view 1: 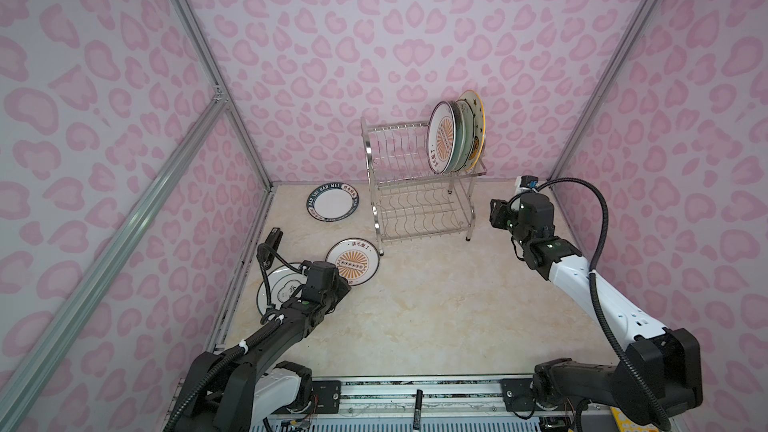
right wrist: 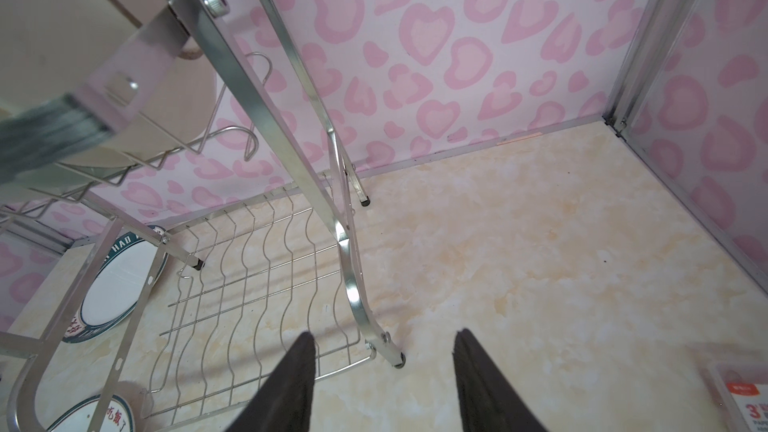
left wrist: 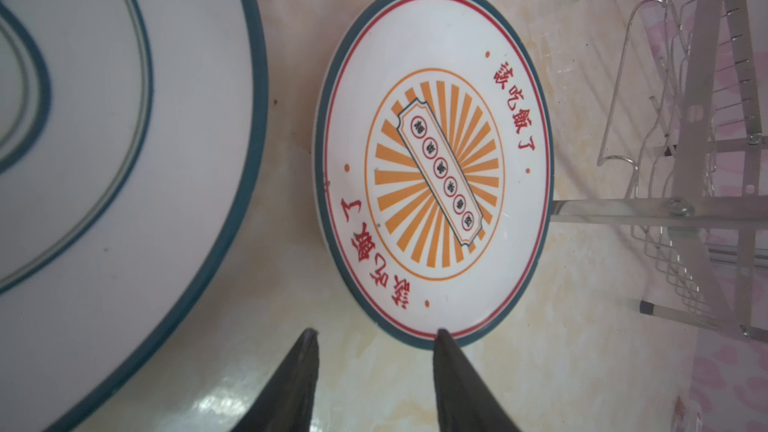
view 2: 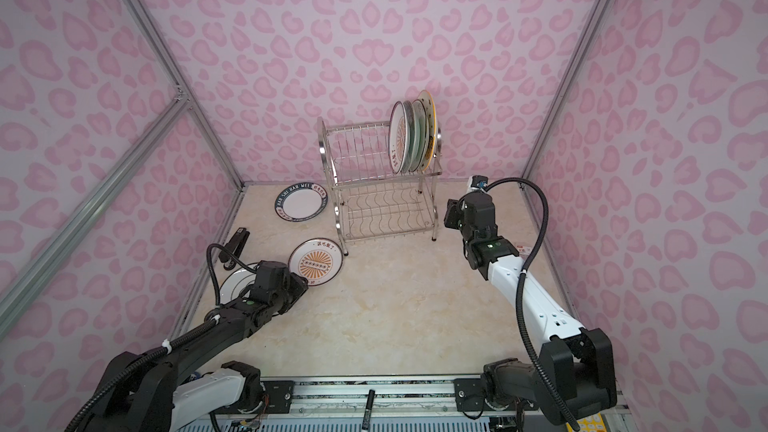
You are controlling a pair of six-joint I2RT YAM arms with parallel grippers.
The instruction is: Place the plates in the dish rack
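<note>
The dish rack [view 1: 399, 151] [view 2: 365, 151] stands at the back of the table. Four plates stand upright at the right end of its upper tier: an orange-sunburst plate [view 1: 444, 139], two pale teal ones [view 1: 462, 143] and a star-patterned orange-rimmed one [view 1: 476, 118]. A navy-lettered plate [view 1: 332, 202], a second sunburst plate [view 1: 353, 261] [left wrist: 436, 160] and a black-ringed white plate [view 1: 276, 288] [left wrist: 104, 118] lie flat on the table. My left gripper [left wrist: 375, 332] is open and empty, low over the table, with one fingertip [left wrist: 441, 338] at the sunburst plate's near rim. My right gripper [right wrist: 385, 333] [view 1: 498, 214] hangs open and empty beside the rack's right front foot [right wrist: 400, 364].
A black stapler [view 1: 272, 238] lies by the left wall behind the white plate. A black marker [view 1: 417, 407] rests on the front rail. A flat pack with a red label [right wrist: 744, 401] lies near the right wall. Pink patterned walls close in three sides.
</note>
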